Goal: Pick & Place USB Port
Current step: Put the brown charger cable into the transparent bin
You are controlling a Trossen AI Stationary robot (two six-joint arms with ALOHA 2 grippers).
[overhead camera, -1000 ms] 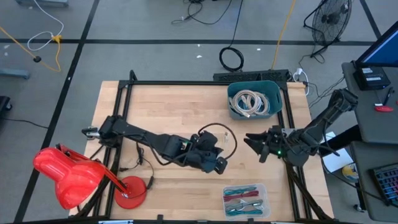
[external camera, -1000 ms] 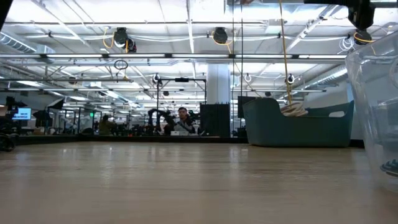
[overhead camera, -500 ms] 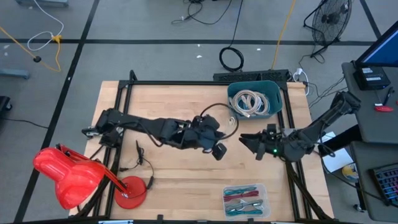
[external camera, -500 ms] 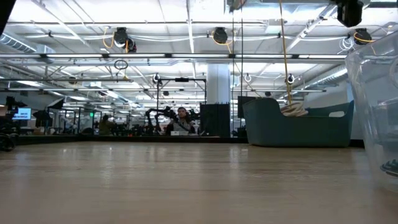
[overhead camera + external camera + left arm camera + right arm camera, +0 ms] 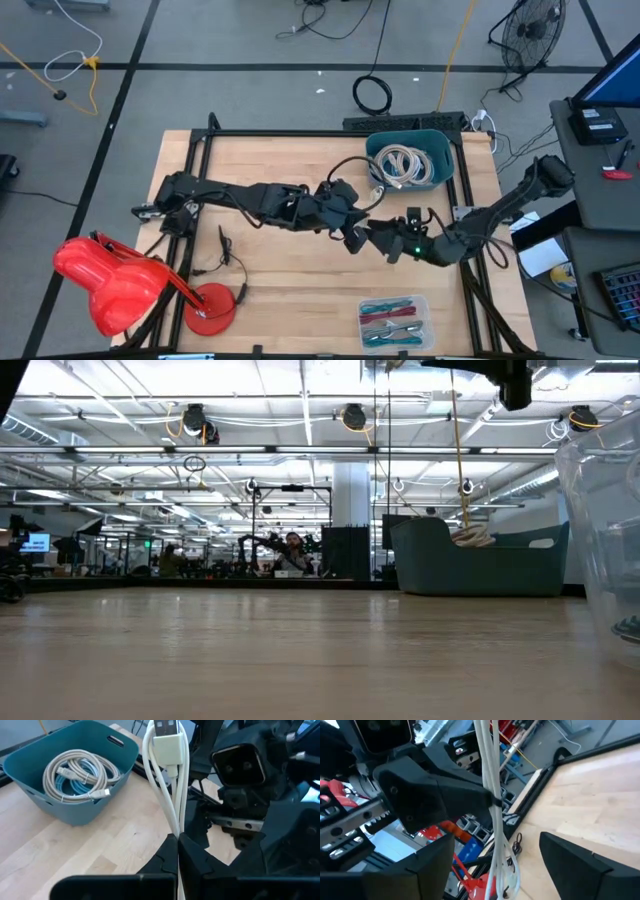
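White cable (image 5: 172,795) clamped in left gripper (image 5: 177,847); right gripper (image 5: 492,855), jaws apart, straddles it. We judge handover underway, bin (image 5: 410,160) at 12 o'clock pending.

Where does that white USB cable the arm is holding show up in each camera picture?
High view: white USB cable mid-table, where the left gripper and right gripper meet.
Low view: not visible.
Left wrist view: upright, centre.
Right wrist view: hanging, centre.
Shared landmark: teal bin.

White USB cable (image 5: 170,780), doubled over, plug uppermost, held above table.
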